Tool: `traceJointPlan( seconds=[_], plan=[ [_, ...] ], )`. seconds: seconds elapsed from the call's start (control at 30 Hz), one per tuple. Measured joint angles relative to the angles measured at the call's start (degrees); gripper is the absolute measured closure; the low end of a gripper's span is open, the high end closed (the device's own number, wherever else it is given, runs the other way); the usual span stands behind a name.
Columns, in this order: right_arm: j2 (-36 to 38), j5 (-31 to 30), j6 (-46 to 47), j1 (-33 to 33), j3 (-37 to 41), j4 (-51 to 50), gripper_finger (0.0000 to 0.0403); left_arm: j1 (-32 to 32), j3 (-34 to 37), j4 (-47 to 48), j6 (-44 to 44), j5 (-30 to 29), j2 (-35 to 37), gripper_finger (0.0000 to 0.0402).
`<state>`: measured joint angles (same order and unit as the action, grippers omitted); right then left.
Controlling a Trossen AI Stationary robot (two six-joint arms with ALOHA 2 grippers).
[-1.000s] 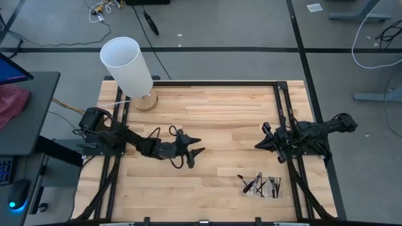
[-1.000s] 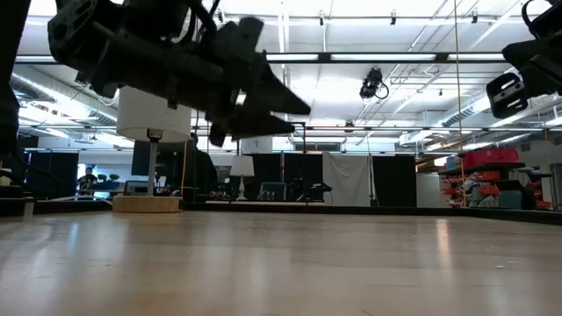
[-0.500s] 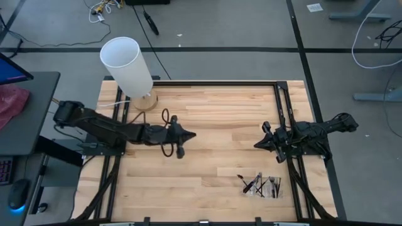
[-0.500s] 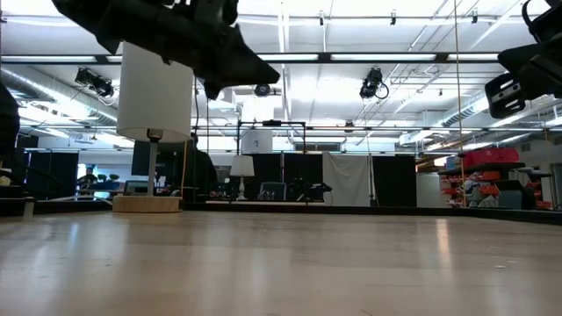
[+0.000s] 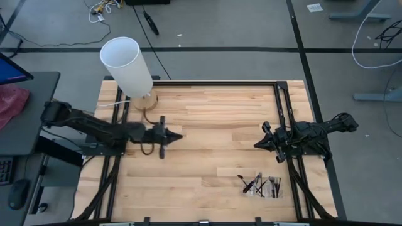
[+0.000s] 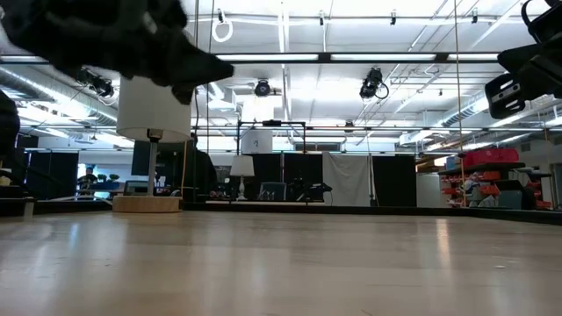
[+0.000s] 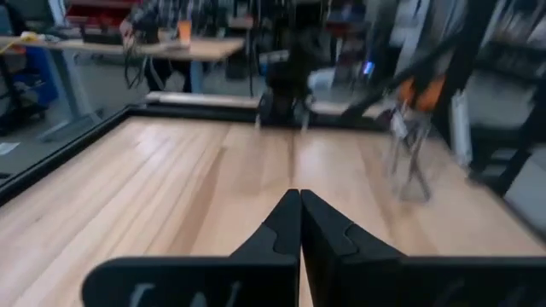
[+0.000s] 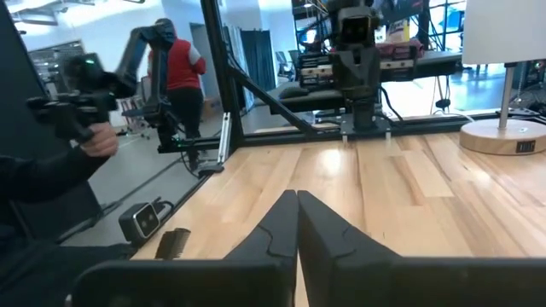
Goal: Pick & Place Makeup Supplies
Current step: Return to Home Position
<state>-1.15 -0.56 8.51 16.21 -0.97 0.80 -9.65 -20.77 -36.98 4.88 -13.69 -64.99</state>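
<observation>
The makeup supplies lie in a small heap of thin dark brushes flat on the wooden table, near its front right. My left gripper is shut and holds nothing, raised over the table's left half, fingers pointing toward the right edge; its closed fingers show in the left wrist view. My right gripper is shut and holds nothing, at the table's right side, behind the heap, pointing toward the left edge; its closed fingers show in its wrist view.
A big white cylinder stands on a round wooden base at the table's far left corner. Black rails run along the table's sides. A person in dark sleeves stands beyond the table's edge in the right wrist view.
My left gripper has shut from wide open and drawn back toward the table's left edge, rising higher over the table. My right gripper has stayed where it was.
</observation>
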Motion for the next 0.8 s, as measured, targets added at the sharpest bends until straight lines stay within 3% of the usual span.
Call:
traceJointPlan(
  seconds=[0.2,0.4,0.6,0.8],
  plan=[
    [0.0,0.0,0.0,0.0,0.0,0.0,0.0390,6.9,12.8,-16.0,3.9,8.1,6.3,0.0400],
    [0.0,0.0,0.0,0.0,0.0,0.0,0.0389,17.9,20.4,-22.3,8.9,19.5,9.9,0.0400],
    [0.0,0.0,0.0,0.0,0.0,0.0,0.0389,24.5,20.3,-23.8,9.7,28.2,10.1,0.0401],
    [0.0,0.0,0.0,0.0,0.0,0.0,0.0389,23.5,20.3,-26.0,7.0,34.5,14.4,0.0401]
  ],
)
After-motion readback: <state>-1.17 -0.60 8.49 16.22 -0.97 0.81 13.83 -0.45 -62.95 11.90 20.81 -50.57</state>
